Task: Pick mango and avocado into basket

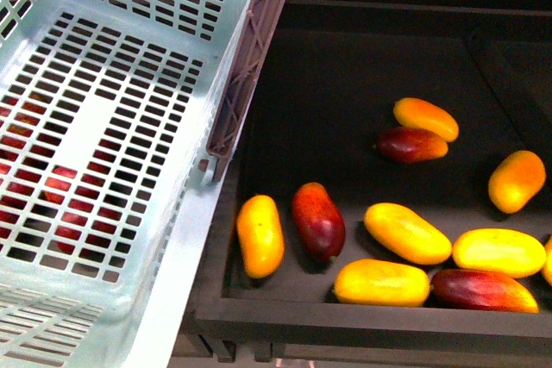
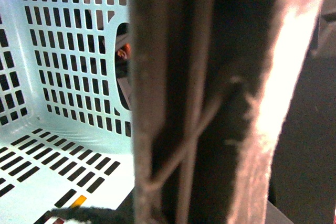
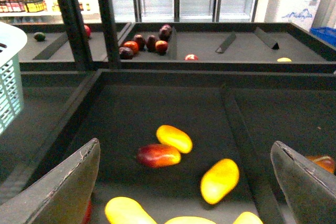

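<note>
Right fingers [image 3: 63,187] spread, empty; left fingers: closed on the basket handle. Ahead between the right pair, the mango [image 3: 219,181] looks smooth, likely slippery; clasp its narrow middle.

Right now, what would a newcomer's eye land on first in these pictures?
The big pale teal basket fills the left of the front view, nothing lying on its slotted floor. Right of it, bright yellow mangoes and dark red mangoes glow against the black bin. The right gripper hangs open above them.

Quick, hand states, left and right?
Left hand: closed on the basket handle.
Right hand: open, holding nothing.
</note>
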Controlling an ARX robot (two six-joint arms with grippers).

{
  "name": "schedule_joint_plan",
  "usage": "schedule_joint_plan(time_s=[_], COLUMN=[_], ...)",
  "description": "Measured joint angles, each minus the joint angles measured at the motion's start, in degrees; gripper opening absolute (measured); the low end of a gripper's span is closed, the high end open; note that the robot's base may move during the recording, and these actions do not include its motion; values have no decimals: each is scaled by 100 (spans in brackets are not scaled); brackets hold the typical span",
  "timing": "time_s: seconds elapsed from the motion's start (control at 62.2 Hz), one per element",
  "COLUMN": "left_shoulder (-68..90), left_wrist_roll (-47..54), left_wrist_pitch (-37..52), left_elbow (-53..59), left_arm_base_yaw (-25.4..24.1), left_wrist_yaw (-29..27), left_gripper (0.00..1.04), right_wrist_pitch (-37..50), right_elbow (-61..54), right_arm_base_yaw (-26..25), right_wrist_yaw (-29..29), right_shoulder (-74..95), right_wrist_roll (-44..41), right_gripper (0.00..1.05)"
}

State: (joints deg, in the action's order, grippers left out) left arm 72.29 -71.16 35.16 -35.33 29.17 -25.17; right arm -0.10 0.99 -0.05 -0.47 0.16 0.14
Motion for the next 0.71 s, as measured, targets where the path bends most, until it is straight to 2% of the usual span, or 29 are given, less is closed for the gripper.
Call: schedule_joint_plan(time_s=[0.145,0.193,0.225,0.306,0.434,0.498,0.515,0.611,0.708], left_shoulder=[-13,9,192,638,1727,2006,2109,2553,2940], left_wrist_roll=[149,389,1003,1786,2905,3161,3287,3609,3825], left_wrist_pitch=[-13,-885,-1462,-1512,-1399,-1523,-1613,-2009,-2505], left_elbow=[0,-247,-525,-798,-1576,-1926,-2074,-2791,-3456], left_arm_base_yaw=[-2,-20,-57,-122,-326,-365,-376,-382,-323], left_wrist_yaw=[-20,476,1036,1775,3338,3842,4135,5095,5709], left_gripper=[14,14,14,14,14,14,14,14,14], right_wrist_pitch=[0,0,0,0,0,0,0,0,0], right_elbow=[0,0,0,0,0,0,0,0,0], right_arm_base_yaw=[0,0,0,0,0,0,0,0,0], right_wrist_yaw=[13,28,28,26,50,48,48,46,46], right_shoulder=[0,0,0,0,0,0,0,0,0], right_wrist_roll=[0,0,0,0,0,0,0,0,0], right_gripper=[96,96,96,96,96,96,96,96,96])
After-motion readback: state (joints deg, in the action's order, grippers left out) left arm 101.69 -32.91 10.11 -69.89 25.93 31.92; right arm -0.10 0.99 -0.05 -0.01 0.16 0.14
